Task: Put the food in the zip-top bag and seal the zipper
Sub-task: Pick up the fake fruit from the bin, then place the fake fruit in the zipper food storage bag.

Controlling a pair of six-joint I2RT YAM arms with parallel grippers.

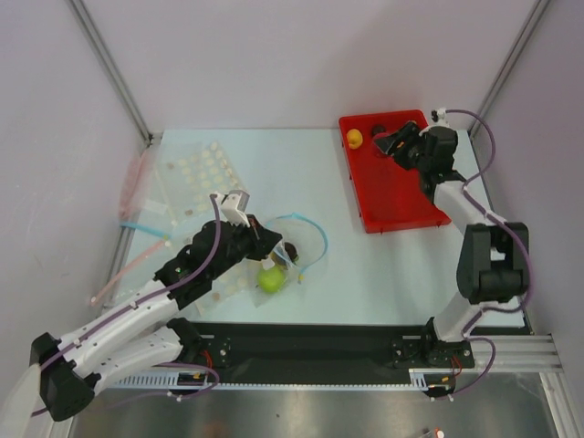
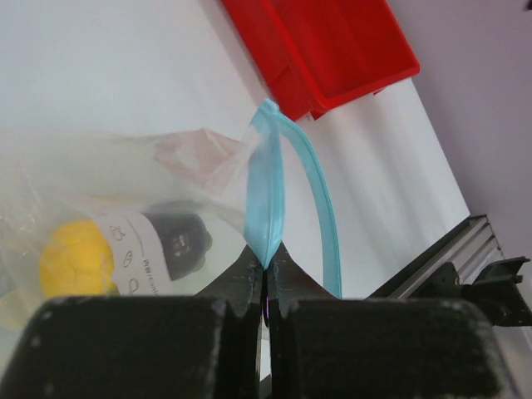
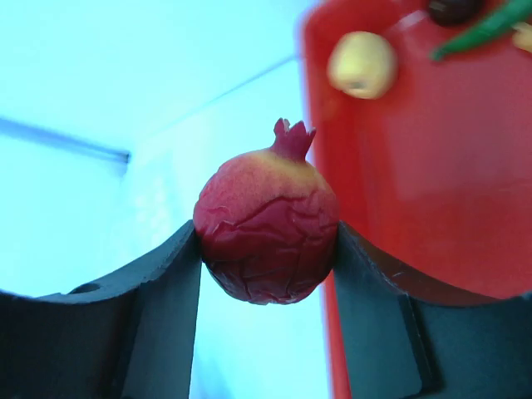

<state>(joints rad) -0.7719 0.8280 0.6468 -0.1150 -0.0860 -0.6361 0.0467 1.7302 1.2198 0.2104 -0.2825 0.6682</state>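
The clear zip-top bag (image 1: 297,246) lies mid-table with its light-blue zipper (image 2: 268,191) looping up. My left gripper (image 2: 266,264) is shut on that strip at the bag's mouth. Inside the bag I see a yellow piece (image 2: 75,259) and a dark purple piece (image 2: 179,241); the green apple (image 1: 271,279) shows at its near end. My right gripper (image 3: 266,249) is shut on a red toy fruit (image 3: 266,208) with a small crown, held above the left edge of the red tray (image 3: 416,183). In the top view the right gripper (image 1: 391,143) hangs over the tray's far end.
The red tray (image 1: 392,187) at the back right holds a pale yellow fruit (image 3: 362,64), a green chili (image 3: 482,29) and a dark piece (image 3: 453,8). Other clear bags with pink strips (image 1: 137,182) lie at the far left. A black rail (image 1: 310,342) runs along the near edge.
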